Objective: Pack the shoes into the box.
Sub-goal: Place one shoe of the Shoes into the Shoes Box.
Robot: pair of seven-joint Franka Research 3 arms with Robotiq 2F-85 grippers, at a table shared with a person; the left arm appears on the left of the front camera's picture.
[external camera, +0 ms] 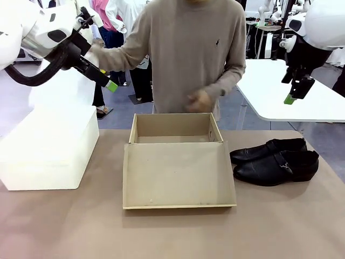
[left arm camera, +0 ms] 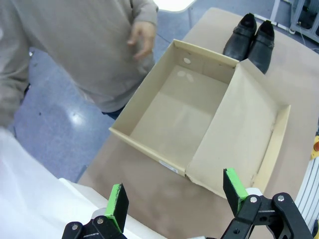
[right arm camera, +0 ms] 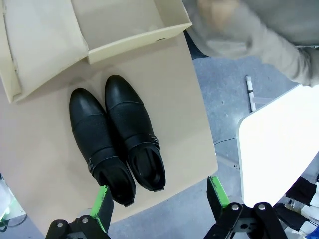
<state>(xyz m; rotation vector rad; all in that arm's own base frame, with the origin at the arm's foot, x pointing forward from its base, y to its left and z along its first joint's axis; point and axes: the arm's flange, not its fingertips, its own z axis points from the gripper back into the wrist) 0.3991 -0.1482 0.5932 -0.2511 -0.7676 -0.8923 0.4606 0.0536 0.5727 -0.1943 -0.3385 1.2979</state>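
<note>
The tan box (external camera: 173,129) stands open in the middle of the table, its flap lid (external camera: 178,175) lying flat toward me and its inside bare. The black shoes (external camera: 275,160) lie side by side on the table to its right, toes toward the box. My left gripper (external camera: 110,84) hangs open high at the left, above the box's (left arm camera: 182,117) near-left side, with the left gripper (left arm camera: 177,199) holding nothing. My right gripper (external camera: 290,98) is open high at the right; in the right wrist view the right gripper (right arm camera: 159,199) hovers over the shoes' (right arm camera: 117,134) heels.
A person stands behind the box with a hand (external camera: 199,101) held over its far wall. A white bin (external camera: 48,154) sits at the table's left. A white table (external camera: 294,94) stands beyond the right corner. The brown tabletop (external camera: 172,232) is bare in front.
</note>
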